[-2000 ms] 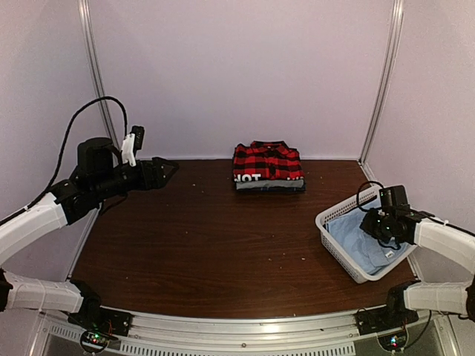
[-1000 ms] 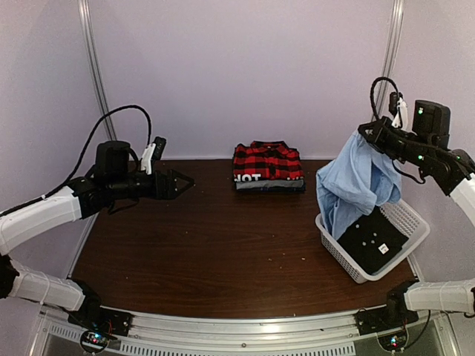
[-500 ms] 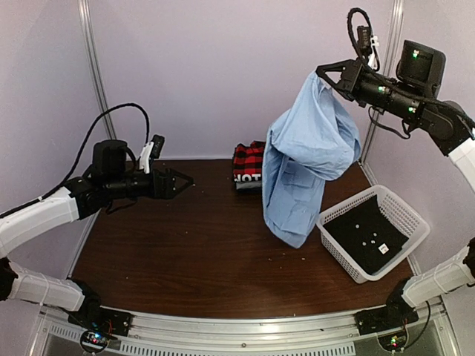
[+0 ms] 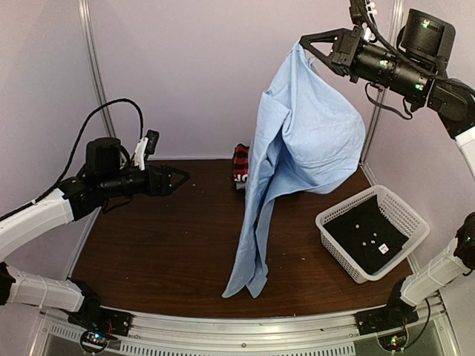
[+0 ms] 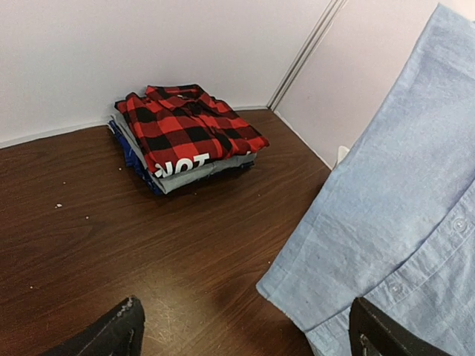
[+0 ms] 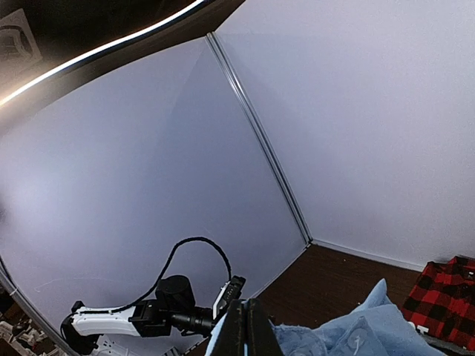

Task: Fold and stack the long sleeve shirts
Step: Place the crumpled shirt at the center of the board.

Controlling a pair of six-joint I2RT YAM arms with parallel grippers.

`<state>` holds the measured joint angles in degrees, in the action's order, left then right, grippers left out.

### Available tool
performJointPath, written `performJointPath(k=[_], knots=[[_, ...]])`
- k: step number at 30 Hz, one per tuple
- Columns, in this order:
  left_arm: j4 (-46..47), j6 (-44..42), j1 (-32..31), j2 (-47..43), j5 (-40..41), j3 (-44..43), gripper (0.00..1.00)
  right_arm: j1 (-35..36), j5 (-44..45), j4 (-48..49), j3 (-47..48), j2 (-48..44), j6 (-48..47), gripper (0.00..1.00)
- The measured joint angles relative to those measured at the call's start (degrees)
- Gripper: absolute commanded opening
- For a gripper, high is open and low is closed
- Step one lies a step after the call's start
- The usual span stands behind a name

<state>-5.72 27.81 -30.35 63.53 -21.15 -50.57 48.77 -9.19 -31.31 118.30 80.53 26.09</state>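
One shirt in hand: my right gripper [image 4: 300, 43] pinches light blue shirt [image 4: 312, 133], dangling high. Left gripper [image 4: 182, 178] spread, empty. Next, I judge: spread flat, fold, stack on far plaid shirt [image 5: 185, 130].

Pale lilac walls [image 4: 208, 74] enclose a dark wooden table [image 4: 171, 245].

the hanging blue shirt [image 4: 312, 141] covers most of the plaid shirt [image 4: 240, 165] in the top view, only its left edge peeks out mid-frame. the left wrist view chops the blue shirt off at the right and bottom edges, and the left gripper [image 4: 177, 178] fingers [image 5: 111, 335] get cut at the bottom too. the dark thing [image 4: 365, 236] in the basket [image 4: 345, 202] is too small to make out.
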Motion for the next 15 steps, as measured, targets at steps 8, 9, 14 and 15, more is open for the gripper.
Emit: performJointPath(k=[8,9,14,15], knots=[[-1.29,-0.07,0.0,0.0,3.96,-0.68,0.98,0.13,-4.59,0.33,3.5,10.93,-0.2,0.0],[-1.75,-0.07,0.0,0.0,4.83,-0.72,0.98,0.11,-5.53,0.74,3.41,14.01,-0.11,0.0],[-3.67,0.28,0.0,-0.13,8.07,-0.74,0.98,0.13,-9.92,4.07,0.9,31.85,1.31,0.05],[-4.02,0.42,0.0,-0.28,8.37,-0.74,0.98,0.13,-10.56,4.52,0.85,35.8,1.51,0.15]])
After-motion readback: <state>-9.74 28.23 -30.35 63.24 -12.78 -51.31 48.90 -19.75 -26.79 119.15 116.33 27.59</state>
